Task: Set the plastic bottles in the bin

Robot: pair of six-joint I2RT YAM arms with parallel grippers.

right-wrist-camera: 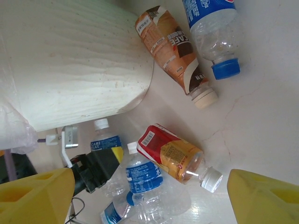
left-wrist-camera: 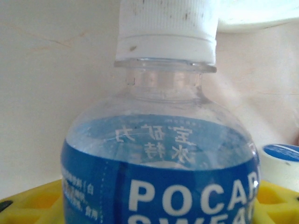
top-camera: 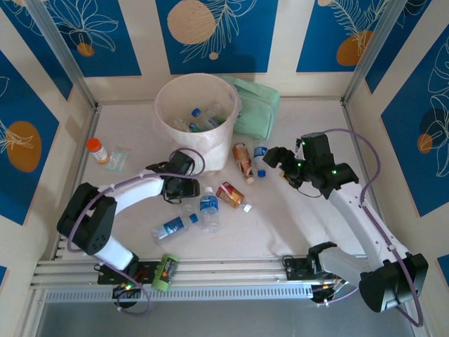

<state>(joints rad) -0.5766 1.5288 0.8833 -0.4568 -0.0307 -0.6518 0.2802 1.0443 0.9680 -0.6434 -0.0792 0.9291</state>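
Observation:
In the left wrist view a clear plastic bottle [left-wrist-camera: 159, 140] with a blue Pocari Sweat label and a white cap sits between my left gripper's [left-wrist-camera: 159, 196] yellow fingers [left-wrist-camera: 32, 203], which press on both its sides. From above, that gripper [top-camera: 184, 185] is just in front of the cream bin [top-camera: 196, 116], which holds a few bottles [top-camera: 203, 119]. My right gripper [top-camera: 277, 158] hangs open above the table with nothing between its fingers [right-wrist-camera: 37, 196]. Below it lie a red-labelled bottle [right-wrist-camera: 173, 156], a blue-labelled one [right-wrist-camera: 142, 175], a brown one [right-wrist-camera: 173, 51] and a blue-capped one [right-wrist-camera: 212, 28].
A mint-green case [top-camera: 256, 109] leans behind the bin at the back. An orange-capped pill bottle [top-camera: 98, 150] stands at the left. Another blue-labelled bottle [top-camera: 173, 227] lies near the front. Walls close in the table on three sides.

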